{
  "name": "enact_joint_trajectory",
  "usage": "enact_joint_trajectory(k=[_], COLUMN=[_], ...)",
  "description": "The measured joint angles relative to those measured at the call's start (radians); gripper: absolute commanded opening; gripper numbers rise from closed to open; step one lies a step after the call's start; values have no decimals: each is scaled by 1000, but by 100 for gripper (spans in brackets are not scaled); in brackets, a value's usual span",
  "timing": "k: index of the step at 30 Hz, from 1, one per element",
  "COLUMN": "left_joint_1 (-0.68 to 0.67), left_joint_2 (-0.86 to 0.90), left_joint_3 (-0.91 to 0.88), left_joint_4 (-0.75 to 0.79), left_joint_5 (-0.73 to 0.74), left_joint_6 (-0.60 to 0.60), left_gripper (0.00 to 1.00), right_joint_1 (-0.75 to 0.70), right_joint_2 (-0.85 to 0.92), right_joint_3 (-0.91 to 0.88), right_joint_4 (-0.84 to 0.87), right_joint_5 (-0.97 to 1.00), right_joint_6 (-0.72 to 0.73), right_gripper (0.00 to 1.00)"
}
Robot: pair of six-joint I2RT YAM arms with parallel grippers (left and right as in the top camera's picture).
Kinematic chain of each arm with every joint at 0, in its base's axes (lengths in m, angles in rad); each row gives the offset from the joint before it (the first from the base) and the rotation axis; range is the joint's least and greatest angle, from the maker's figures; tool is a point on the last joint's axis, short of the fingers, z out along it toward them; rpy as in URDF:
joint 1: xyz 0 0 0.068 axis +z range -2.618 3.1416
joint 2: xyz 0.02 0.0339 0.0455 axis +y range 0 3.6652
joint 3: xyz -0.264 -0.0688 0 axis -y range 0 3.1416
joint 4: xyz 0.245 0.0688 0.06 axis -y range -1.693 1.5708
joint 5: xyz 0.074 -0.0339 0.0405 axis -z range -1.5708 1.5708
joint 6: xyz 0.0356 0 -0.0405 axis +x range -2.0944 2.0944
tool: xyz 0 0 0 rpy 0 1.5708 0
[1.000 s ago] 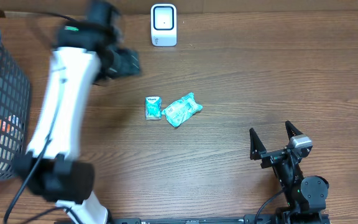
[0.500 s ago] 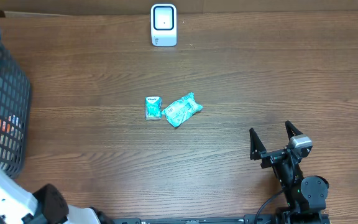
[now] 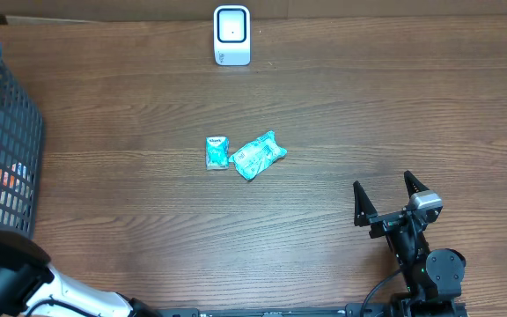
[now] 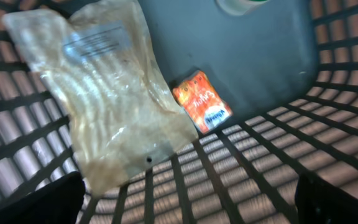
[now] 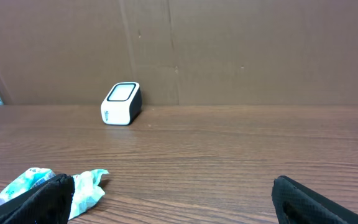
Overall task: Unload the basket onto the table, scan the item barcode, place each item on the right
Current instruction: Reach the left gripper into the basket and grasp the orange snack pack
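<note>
- Overhead: the left arm (image 3: pixel 25 277) has swung away from its spot just left of the scanner (image 3: pixel 231 35), and only a stub of it now shows, far from the scanner at the near left corner. The two teal packets (image 3: pixel 258 156) lie untouched on the table (image 3: pixel 368 106), straight in front of the scanner and well apart from it. The basket (image 3: pixel 7 150) stands far to the scanner's left. The right gripper (image 3: pixel 383 187) is parked to the near right of the scanner, jaws spread and empty.
- Left wrist: the camera looks down into the basket (image 4: pixel 328 124), nowhere near the scanner. The left gripper (image 4: pixel 185 199) is spread wide with nothing between its fingers. Below it lie a clear plastic bag (image 4: pixel 110 93) and, touching its edge, an orange packet (image 4: pixel 202 102). The arm's move suggests it is fetching a fresh item to scan, so no barcode is being presented yet.
- Right wrist: the scanner (image 5: pixel 121 103) stands unattended at the back, and the teal packets (image 5: pixel 89 185) lie nearer the camera.
</note>
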Motion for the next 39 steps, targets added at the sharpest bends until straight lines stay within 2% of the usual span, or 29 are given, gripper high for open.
enact_joint_trajectory(k=[4,12,24,32,35,36,38,39], left_joint_1=[0,0,0,-1,-1,-1,-1,-1], left_joint_2=[49,104,164,164,164,164,164,164], left_joint_3=[-18,-55,-323,-449,-494,-505,-519,-523], left_joint_4=[43,101,352,503,552,566,587,594], left_joint_5=[10,50,102,135,140,143,151,158], left_joint_6=[50,150,268,295,299,298,301,300], left_gripper=[87,85,82,78,67,59,38,31], right_joint_1=[0,0,0,0,0,0,0,0], right_joint_2=[0,0,0,0,0,0,0,0], right_joint_3=[0,0,0,0,0,0,0,0], right_joint_4=[0,0,0,0,0,0,0,0], right_joint_5=[0,0,0,0,0,0,0,0], right_joint_6=[0,0,0,0,0,0,0,0], right_gripper=[100,100,100,100,100,100,100,100])
